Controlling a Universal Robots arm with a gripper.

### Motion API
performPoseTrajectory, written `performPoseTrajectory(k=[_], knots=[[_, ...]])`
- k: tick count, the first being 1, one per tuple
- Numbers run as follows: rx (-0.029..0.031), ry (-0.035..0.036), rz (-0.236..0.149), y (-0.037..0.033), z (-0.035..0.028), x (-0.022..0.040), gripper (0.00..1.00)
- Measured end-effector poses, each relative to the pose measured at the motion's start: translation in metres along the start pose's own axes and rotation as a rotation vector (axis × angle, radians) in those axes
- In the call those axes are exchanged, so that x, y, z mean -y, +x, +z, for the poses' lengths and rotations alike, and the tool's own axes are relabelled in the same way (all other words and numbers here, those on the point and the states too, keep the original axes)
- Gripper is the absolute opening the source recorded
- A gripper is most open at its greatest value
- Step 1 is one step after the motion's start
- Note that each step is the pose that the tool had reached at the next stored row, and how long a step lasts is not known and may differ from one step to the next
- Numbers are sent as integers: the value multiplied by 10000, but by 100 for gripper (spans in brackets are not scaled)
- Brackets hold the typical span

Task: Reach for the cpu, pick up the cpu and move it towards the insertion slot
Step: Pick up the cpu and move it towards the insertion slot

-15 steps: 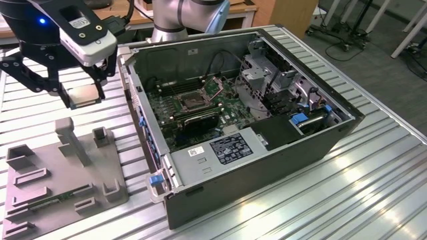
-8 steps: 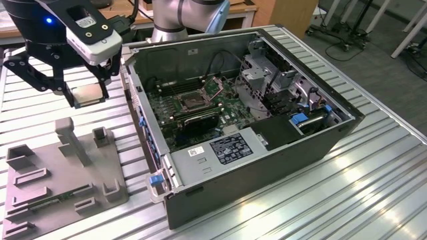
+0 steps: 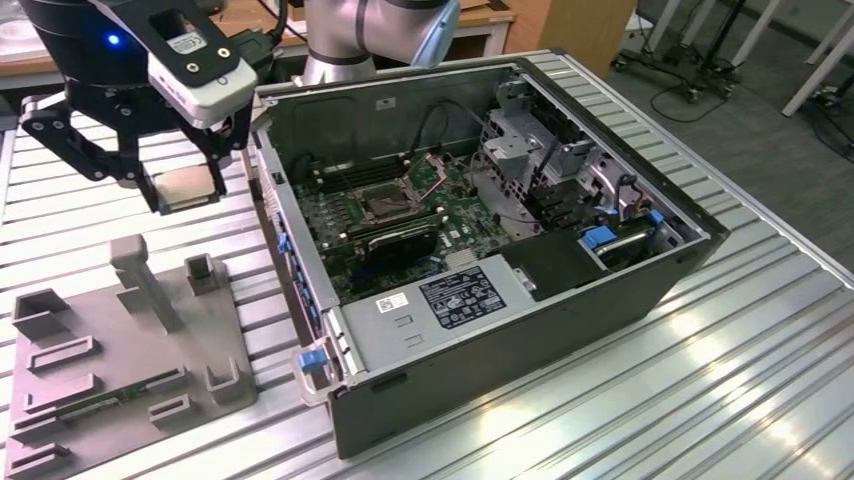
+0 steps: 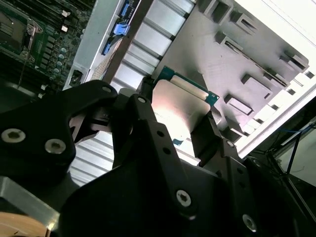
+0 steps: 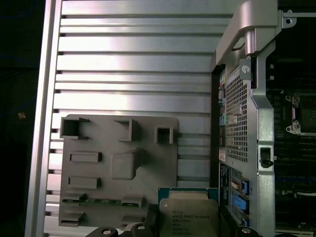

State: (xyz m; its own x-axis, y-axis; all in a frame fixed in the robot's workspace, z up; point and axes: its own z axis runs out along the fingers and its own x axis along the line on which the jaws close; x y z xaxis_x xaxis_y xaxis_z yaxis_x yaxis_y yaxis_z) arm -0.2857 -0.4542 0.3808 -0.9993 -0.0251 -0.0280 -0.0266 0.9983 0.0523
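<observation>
The black, angular metal gripper (image 3: 187, 190) is clenched on the flat square cpu (image 5: 190, 215), its two fingers pressing opposite edges. The chip's top is a smooth silvery-grey plate on a blue-green rim, seen in both wrist views. It hangs in the air, clear of everything beneath it.

Below lies the matte grey moulded fixture plate (image 5: 118, 148), studded with blocky rectangular pockets and upright posts (a thin green strip sits in one slot). It rests on the ribbed, shiny aluminium table (image 5: 133, 64).

To the exterior view's right of the held chip stands the open black-and-silver computer case (image 3: 534, 300). The square insertion slot (image 3: 378, 204) sits on its green motherboard, dark-centred in a bright metal frame, well apart from the chip.
</observation>
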Motion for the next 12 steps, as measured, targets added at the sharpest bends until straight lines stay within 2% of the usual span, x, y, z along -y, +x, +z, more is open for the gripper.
performPoseTrajectory(k=[12], knots=[[0,0,0,-92,2,2,55]])
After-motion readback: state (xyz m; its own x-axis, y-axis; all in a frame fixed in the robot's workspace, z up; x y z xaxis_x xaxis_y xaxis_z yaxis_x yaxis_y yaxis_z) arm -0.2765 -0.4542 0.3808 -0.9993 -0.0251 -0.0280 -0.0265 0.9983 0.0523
